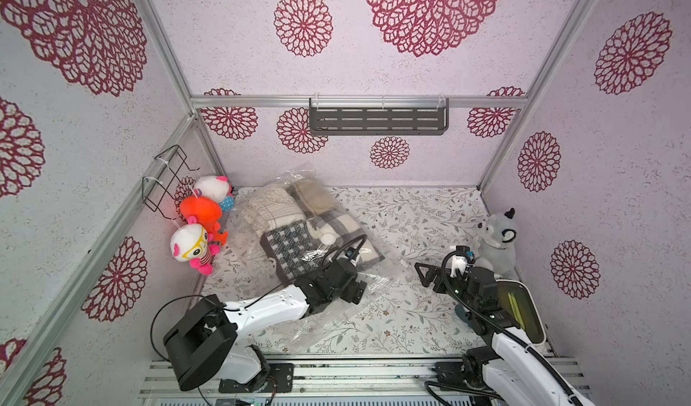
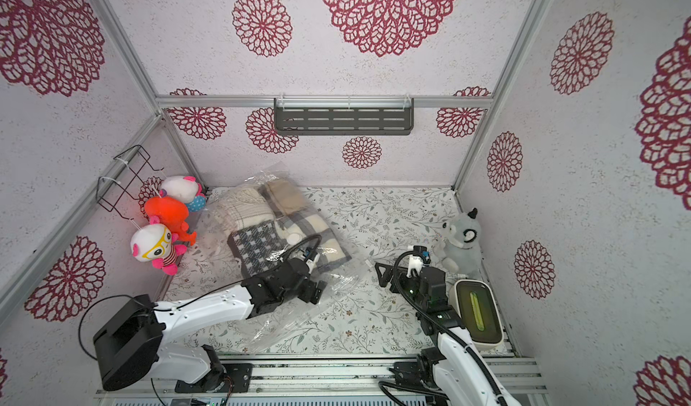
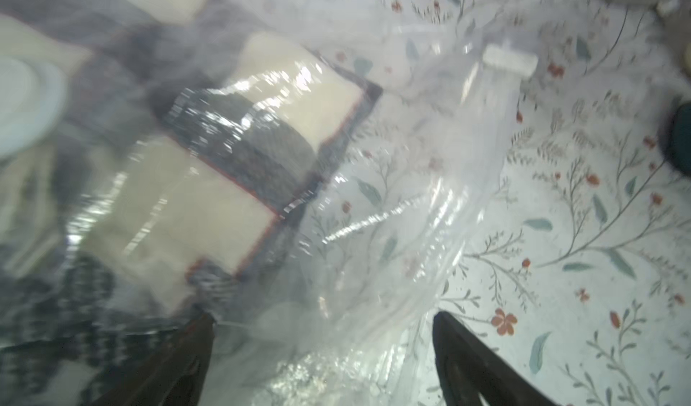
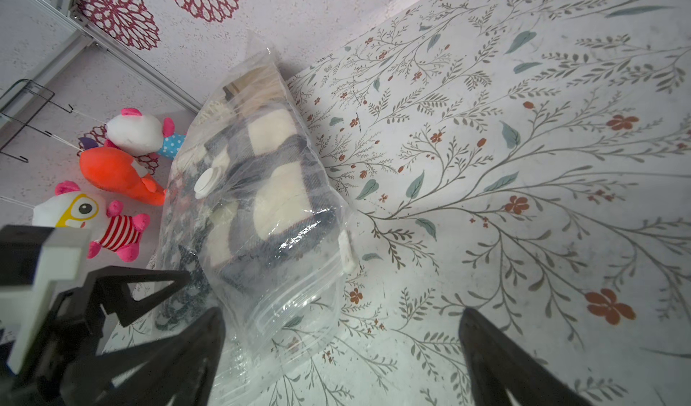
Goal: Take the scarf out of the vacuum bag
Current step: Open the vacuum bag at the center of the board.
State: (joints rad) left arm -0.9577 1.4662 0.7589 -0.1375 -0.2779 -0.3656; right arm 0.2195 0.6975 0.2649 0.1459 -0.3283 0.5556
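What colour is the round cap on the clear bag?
White; the cap shows best in the right wrist view.

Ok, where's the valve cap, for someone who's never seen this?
Find the clear bag of folded scarves on the table, left of middle. On its top face sits the cap, between two checked scarves: the only small, round, plain white disc.

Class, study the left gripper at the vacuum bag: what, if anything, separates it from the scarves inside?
The clear plastic of the vacuum bag does. The left gripper, open, is over the bag's flat mouth end, and the folded scarves lie under the film beyond its fingertips. Whether the zip strip is sealed cannot be told.
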